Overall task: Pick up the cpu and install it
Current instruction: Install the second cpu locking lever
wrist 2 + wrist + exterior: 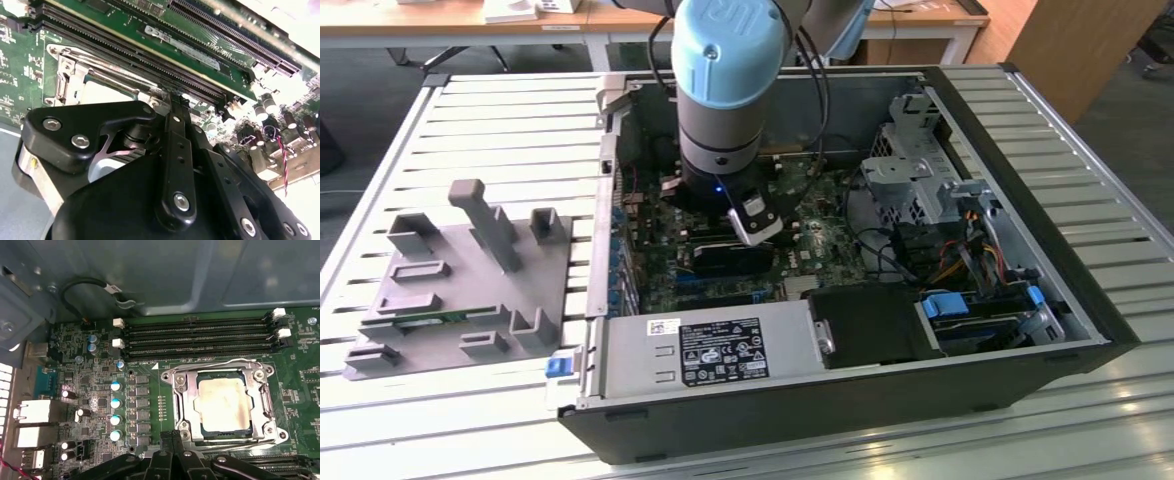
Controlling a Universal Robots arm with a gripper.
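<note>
- Tool [172,437]: the black fingers [175,125] meet with no gap at their tips and hold nothing, poised just beside the socket frame [222,405] in both wrist views.
- Cpu [223,405]: silver-topped, seated inside the metal socket frame on the green motherboard [145,385].
- Memory slots [200,337]: parallel black rows beyond the socket.
- Computer case [1067,290]: lies open on the slatted desk [480,120]; its white label's print cannot be read.

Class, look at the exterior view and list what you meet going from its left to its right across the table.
Grey holder block → open computer case's side wall → the arm's gripper over the motherboard → black box → blue-tabbed drive bay.
</note>
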